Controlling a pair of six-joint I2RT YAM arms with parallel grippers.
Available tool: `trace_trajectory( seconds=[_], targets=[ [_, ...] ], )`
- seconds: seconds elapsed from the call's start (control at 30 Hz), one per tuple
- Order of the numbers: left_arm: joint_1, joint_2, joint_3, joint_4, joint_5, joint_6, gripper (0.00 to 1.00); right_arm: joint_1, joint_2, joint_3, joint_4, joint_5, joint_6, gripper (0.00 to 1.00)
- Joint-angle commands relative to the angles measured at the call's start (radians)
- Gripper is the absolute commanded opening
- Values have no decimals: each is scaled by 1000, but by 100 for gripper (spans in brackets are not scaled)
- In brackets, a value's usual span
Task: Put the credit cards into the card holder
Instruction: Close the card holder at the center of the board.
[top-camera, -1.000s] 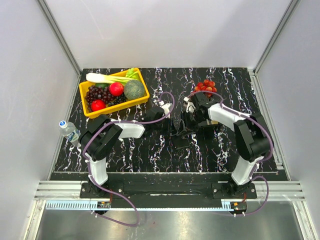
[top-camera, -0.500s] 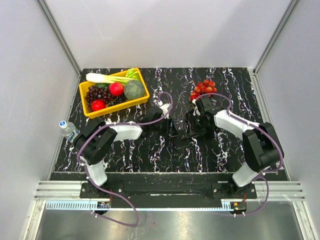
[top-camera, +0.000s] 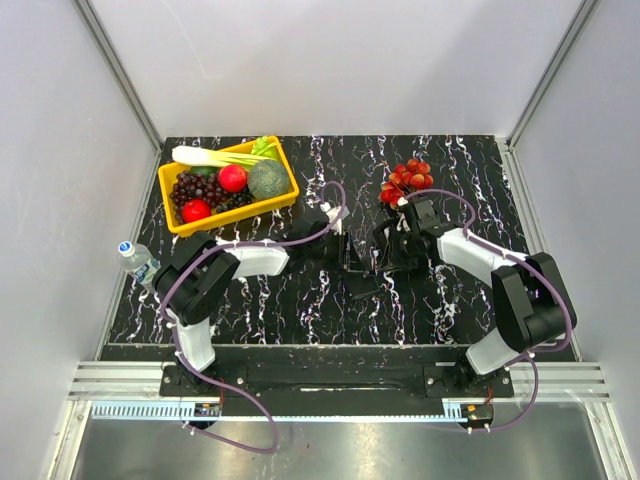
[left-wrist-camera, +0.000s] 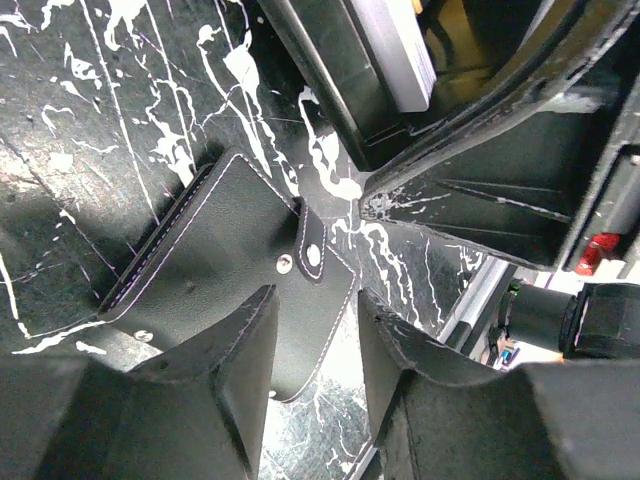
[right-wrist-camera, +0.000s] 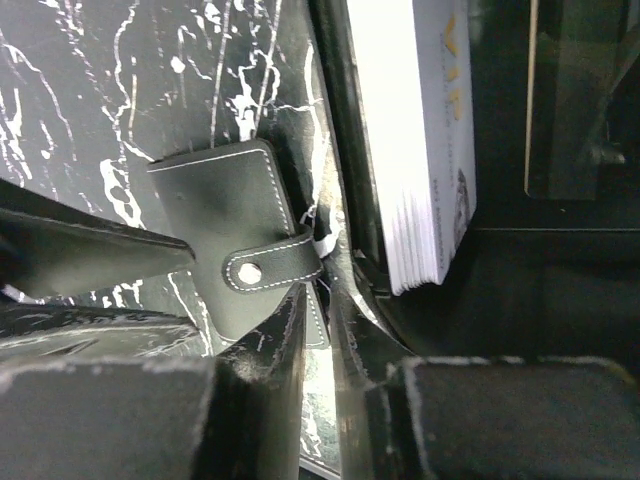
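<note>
Since a second ago my right arm has swung its elbow out toward the table's right edge, and its wrist now sits a little farther right, more clear of the bunch of red fruit (top-camera: 408, 175). The left arm has barely shifted. The card holder (left-wrist-camera: 230, 265) hasn't moved: it lies flat on the black marbled table (top-camera: 300, 310), its strap unsnapped, just beside the black tray (right-wrist-camera: 333, 120).

The left gripper (left-wrist-camera: 315, 345) hovers over the holder's near corner with a clear gap between its fingers and nothing in them. The right gripper (right-wrist-camera: 318, 330) is drawn in to a narrow slit right at the strap end. From the wrist view I can't tell whether it pinches the leather or just hangs above it.

The credit cards (right-wrist-camera: 415, 140) stand stacked on edge in the tray, pale with gold print. The two grippers crowd each other over the holder. The yellow bin (top-camera: 285, 195) of produce and a water bottle (top-camera: 135, 258) sit well to the left.
</note>
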Motion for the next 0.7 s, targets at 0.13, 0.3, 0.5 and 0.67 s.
trace_trajectory(
  seconds=[0.13, 0.3, 0.5, 0.67],
  targets=[
    [-9, 23, 70, -78, -24, -31, 41, -4, -1, -8, 135, -99, 15, 20],
    [-14, 52, 96, -75, -32, -56, 41, -4, 2, -17, 153, -119, 22, 20],
    [-25, 77, 113, -72, -56, -77, 41, -4, 3, -31, 153, -115, 16, 20],
    [-26, 95, 128, -64, -59, -89, 38, -4, 10, -41, 158, -123, 13, 20]
  ],
)
